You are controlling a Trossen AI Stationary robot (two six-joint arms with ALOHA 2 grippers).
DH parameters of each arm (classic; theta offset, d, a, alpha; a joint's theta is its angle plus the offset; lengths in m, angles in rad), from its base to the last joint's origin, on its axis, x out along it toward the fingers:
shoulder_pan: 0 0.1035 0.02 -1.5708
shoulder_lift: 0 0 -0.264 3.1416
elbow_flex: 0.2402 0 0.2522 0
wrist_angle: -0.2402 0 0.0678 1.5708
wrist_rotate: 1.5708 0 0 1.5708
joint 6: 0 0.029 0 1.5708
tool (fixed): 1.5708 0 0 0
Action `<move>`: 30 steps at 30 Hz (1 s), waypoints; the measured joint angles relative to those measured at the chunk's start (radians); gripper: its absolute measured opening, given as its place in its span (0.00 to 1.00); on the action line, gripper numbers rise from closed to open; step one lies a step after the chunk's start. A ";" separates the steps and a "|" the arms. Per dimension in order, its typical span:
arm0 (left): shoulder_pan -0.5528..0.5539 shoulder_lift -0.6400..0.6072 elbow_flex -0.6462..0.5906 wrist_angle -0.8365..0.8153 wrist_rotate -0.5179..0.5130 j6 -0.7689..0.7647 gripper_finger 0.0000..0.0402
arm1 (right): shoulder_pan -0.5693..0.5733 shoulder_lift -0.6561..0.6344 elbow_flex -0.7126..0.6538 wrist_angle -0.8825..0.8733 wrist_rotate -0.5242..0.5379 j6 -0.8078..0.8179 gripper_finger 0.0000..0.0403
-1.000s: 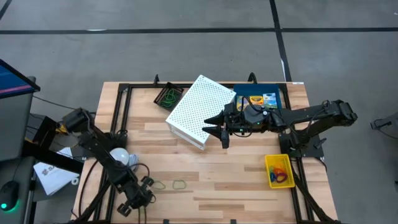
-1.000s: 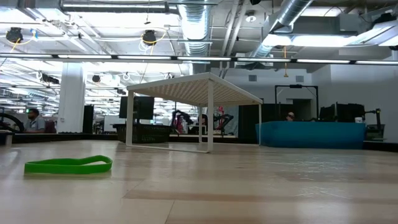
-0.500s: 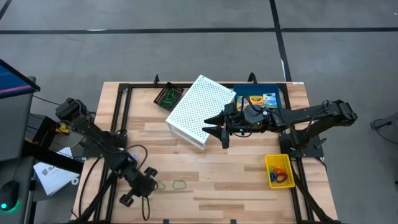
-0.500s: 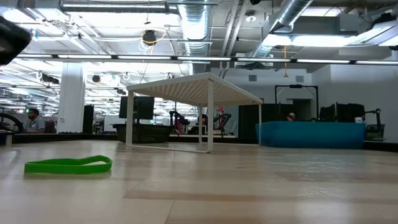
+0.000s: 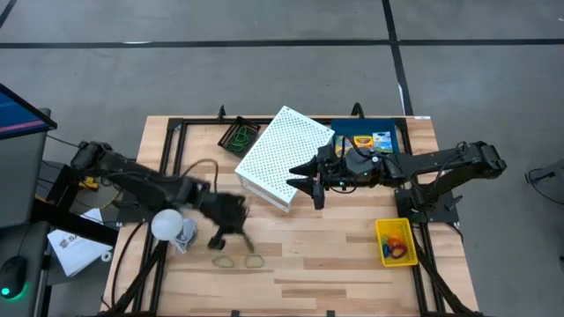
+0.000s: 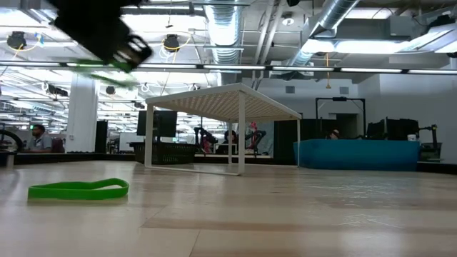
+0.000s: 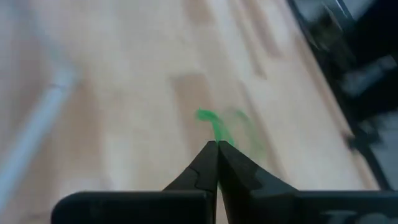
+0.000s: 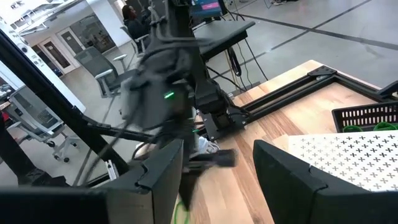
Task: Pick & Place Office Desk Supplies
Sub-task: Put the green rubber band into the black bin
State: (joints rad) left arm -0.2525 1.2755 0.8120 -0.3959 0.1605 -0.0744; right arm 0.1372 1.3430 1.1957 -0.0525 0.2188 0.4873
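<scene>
Left wrist view: shut left end effector (image 7: 217, 148) pinches a blurred green band (image 7: 214, 126).

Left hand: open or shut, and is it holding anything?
Shut. In the left wrist view the left hand has its fingers pressed together on a green rubber band.

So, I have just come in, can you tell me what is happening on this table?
The left gripper is shut on a thin green rubber band and carries it above the wooden table, near the white perforated riser. Two more rubber-band loops lie on the wood below it, and one of them lies flat in the low view. The right gripper waits with open fingers beside the riser, holding nothing. A black mesh tray, a blue tray and a yellow tray hold some supplies.
</scene>
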 joint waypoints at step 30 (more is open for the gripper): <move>1.003 0.203 0.000 0.419 -0.030 -0.073 0.00 | -0.086 0.000 0.000 -0.018 -0.011 0.008 0.48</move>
State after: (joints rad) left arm 0.7501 1.4785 0.8118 0.0236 0.1301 -0.1478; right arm 0.0508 1.3430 1.1957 -0.0708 0.2081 0.4953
